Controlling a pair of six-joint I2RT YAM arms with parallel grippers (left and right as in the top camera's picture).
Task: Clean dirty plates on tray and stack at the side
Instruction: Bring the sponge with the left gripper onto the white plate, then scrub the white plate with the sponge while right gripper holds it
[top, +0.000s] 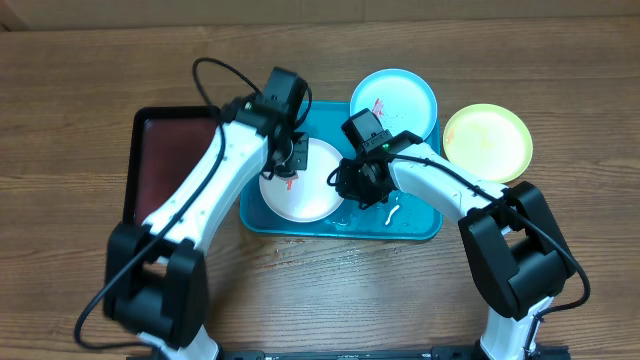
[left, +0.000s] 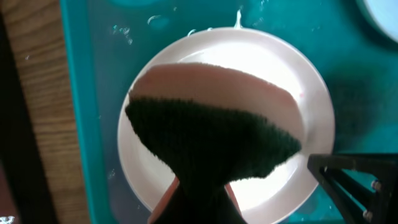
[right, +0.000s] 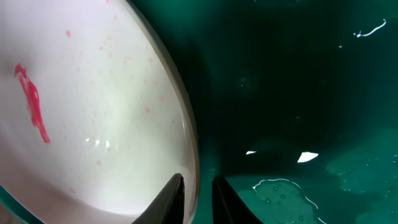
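Note:
The white plate lies on the turquoise tray, with a red smear near its left side. My left gripper is shut on a sponge, dark green on one face and pink on the other, held above the white plate. My right gripper is part open at the plate's right rim; its fingers straddle the rim of the plate. The pale cyan plate, with a red smear, overlaps the tray's back right corner. The yellow-green plate lies on the wooden tabletop to the right.
A black tray with a dark red inside lies left of the turquoise tray. The turquoise tray floor is wet, with foam streaks. The tray's left rim borders bare wood. Part of my right arm shows in the left wrist view.

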